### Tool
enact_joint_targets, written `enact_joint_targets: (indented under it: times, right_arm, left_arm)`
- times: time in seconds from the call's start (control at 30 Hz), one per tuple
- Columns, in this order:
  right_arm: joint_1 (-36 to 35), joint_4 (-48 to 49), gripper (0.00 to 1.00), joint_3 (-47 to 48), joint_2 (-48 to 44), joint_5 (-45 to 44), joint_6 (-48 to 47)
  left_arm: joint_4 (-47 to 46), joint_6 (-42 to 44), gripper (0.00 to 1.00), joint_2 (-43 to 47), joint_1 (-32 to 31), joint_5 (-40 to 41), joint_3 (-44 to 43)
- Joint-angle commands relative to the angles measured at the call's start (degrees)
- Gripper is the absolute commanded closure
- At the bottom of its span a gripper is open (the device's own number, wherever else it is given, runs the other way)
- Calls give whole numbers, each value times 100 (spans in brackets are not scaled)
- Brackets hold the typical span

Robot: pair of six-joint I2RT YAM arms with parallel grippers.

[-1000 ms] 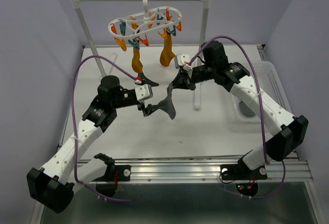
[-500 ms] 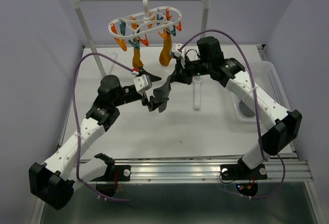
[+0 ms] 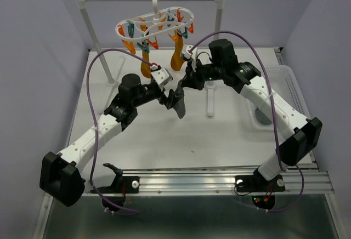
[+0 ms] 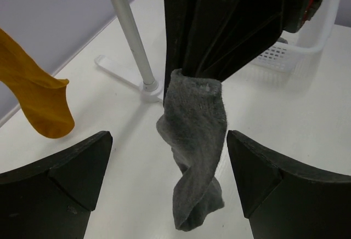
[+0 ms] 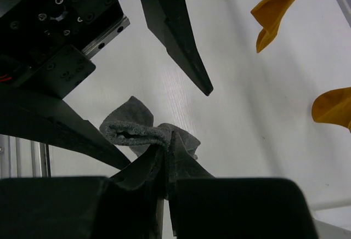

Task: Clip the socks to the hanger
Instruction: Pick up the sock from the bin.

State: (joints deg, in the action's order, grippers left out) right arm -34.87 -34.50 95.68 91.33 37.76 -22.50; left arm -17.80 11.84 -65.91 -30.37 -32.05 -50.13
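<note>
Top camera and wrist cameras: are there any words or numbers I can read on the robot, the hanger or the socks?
None: no word, number, brand or sign can be read in any view.
The hanger, the grey sock, the basket, the left arm and the right arm show no writing.
</note>
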Motion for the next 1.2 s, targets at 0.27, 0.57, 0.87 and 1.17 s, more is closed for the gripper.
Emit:
enact_joint_targets:
  times: [0.27,0.57,0.87,1.17]
  right_arm:
    - [-37,-127,99,47,-362,-146,-184]
    - [-37,-66,74,117,-327,-330,-79]
    - [-37,1225,15,-321,-598,-654,798]
    - [-37,2825,0,-901,-792,-1963,1712]
  left_arm:
    - [-294,64,61,-36,-22,155,-551]
    - [-268,117,100,350,-22,410,-270]
    - [-215,-577,100,1141,-30,1851,222]
    - [303,-2307,100,1845,-30,4180,663]
